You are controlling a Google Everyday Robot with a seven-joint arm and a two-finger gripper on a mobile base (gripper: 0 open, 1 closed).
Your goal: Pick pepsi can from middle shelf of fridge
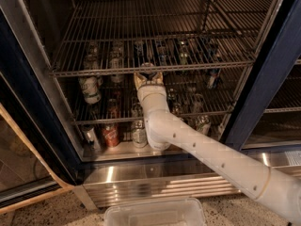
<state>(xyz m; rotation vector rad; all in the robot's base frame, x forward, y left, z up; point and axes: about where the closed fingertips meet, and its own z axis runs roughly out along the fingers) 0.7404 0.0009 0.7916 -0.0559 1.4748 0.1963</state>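
Note:
The fridge [278, 74] stands open, with a dark blue frame and wire racks. My gripper [148, 77] reaches in just under the front bar of the upper rack [197, 68], above the middle shelf [214, 113]. A dark can with a silver top [147, 67] sits right at the gripper's tip, seen partly through the rack. I cannot tell whether it is the pepsi can. A white-and-green can [89, 89] stands to the gripper's left. Several more cans stand in rows on the middle shelf.
A red can [111, 135], a pale can [139, 133] and a silver can [89, 136] stand on the fridge floor. The stainless base panel [155, 180] runs below. A clear plastic bin [155, 213] sits on the ground in front.

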